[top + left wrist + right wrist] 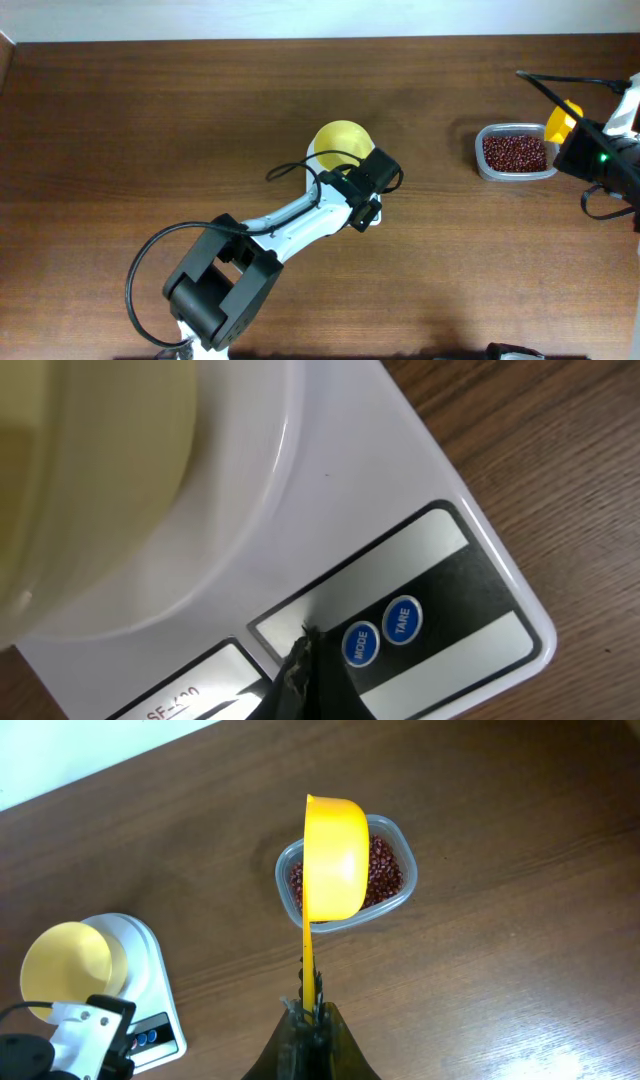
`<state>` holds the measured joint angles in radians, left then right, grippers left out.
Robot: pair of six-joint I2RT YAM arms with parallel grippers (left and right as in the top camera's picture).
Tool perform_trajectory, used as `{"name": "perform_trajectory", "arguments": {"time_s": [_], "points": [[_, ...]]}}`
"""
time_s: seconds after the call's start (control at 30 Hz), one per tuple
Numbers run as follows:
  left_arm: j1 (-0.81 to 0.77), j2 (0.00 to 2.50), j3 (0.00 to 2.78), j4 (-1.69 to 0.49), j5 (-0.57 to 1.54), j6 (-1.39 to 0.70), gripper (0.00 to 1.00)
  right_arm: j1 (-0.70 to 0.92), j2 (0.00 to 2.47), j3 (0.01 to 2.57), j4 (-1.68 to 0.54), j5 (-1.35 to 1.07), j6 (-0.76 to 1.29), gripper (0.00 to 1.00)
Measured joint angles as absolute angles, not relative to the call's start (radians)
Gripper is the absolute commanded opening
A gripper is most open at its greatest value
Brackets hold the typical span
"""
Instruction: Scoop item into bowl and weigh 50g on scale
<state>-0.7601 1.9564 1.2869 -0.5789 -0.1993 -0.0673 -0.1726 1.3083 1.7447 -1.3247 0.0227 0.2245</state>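
The pale-yellow bowl (340,143) stands on the white scale (440,520), and no beans show inside it. My left gripper (303,645) is shut and empty. Its tip rests on the scale's front panel, just left of the blue MODE button (360,644). My right gripper (310,1010) is shut on the thin handle of the yellow scoop (335,855). The scoop's head is turned on its side above the clear container (290,870) of red-brown beans (387,872). The scoop's inside faces away from me. In the right wrist view the scale (150,970) and bowl (65,960) lie far left.
The clear container (487,168) sits at the table's right side, about two hands' widths from the scale. The left arm (290,220) runs diagonally from the bottom left, trailing a black cable loop (135,290). A blue TARE button (402,620) is beside MODE.
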Motion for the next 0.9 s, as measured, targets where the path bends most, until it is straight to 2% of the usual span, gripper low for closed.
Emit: {"name": "perform_trajectory", "arguments": {"time_s": [0.9], "points": [[-0.76, 1.958, 1.287, -0.591, -0.191, -0.067, 0.0, -0.173, 1.308, 1.745, -1.332, 0.023, 0.224, 0.04]]}}
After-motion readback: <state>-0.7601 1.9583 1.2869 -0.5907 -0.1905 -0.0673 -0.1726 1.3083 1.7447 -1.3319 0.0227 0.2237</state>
